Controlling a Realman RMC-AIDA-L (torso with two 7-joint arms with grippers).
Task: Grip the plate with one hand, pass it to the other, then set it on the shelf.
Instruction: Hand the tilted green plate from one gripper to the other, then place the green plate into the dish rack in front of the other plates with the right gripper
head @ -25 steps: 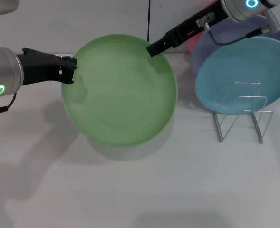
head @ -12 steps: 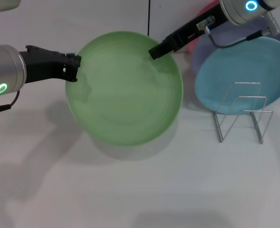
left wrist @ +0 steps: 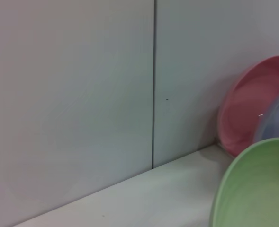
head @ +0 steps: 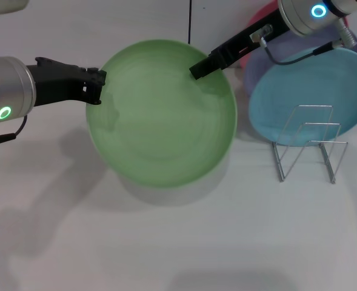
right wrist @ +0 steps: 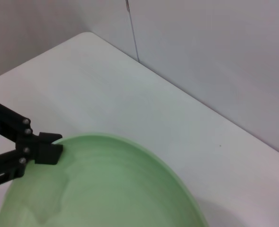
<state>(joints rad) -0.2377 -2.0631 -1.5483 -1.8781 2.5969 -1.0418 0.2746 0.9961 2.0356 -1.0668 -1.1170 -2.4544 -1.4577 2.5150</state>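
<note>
We have the plate (head: pixel 161 115) held clear of the table (head: pixel 166 242), its face turned toward the head camera, its shadow falling on the surface just below it. Both grippers are on its rim at once, which fits the middle of the hand-over.

The left gripper (head: pixel 95 86) sits at the plate's left edge, fingers closed onto the rim; the right wrist view confirms a black fingertip (right wrist: pixel 48 152) clamped over the edge. We judge this is the side carrying the load, since the arm reaches in level from the left and the plate hangs out from it.

The right gripper (head: pixel 199 66) meets the upper right part of the rim, coming down at a slant from the upper right. It touches the plate, but we cannot tell whether its fingers have closed on the rim or only bracket it.

The shelf (head: pixel 306 144) stands on the table well to the right of the plate, its wire loops upright. A light blue plate (head: pixel 314 91) leans behind the shelf, with a lavender plate (head: pixel 269 57) and a pink plate (left wrist: pixel 246 101) stacked behind that against the wall (left wrist: pixel 82 71).

Our reading: the transfer goes left to right because the shelf lies on the right arm's side. The plate is not yet on the shelf. Risk: it tips if the left lets go before the right has a firm pinch.
</note>
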